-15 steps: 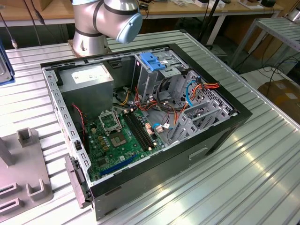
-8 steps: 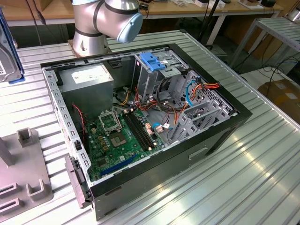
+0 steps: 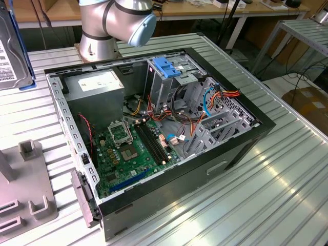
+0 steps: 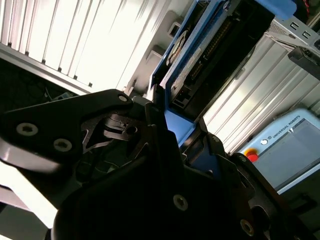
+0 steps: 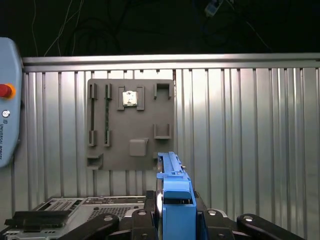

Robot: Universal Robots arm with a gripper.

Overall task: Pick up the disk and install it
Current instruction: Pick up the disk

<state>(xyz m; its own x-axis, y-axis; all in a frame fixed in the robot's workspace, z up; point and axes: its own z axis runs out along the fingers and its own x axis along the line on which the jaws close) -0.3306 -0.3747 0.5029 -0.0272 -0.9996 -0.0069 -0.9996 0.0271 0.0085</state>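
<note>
The computer case (image 3: 205, 174) lies with its side open upward on the ribbed tabletop (image 3: 277, 205), so entry is from above. Inside, the grey power supply box (image 3: 97, 87) fills the corner near the arm base (image 3: 97, 41), and the silver drive cage (image 3: 159, 89) with its blue tab (image 3: 166, 66) stands just beside it. Red, orange and blue cables (image 3: 220, 96) crowd the space past the cage; above the low motherboard (image 3: 128, 148) there is open room. A grey fixture plate (image 3: 25, 174) occupies the tabletop at the exterior view's left, where the gripper (image 5: 175, 217), clamped on the disk (image 5: 175, 190), hangs clear of the tabletop.
</note>
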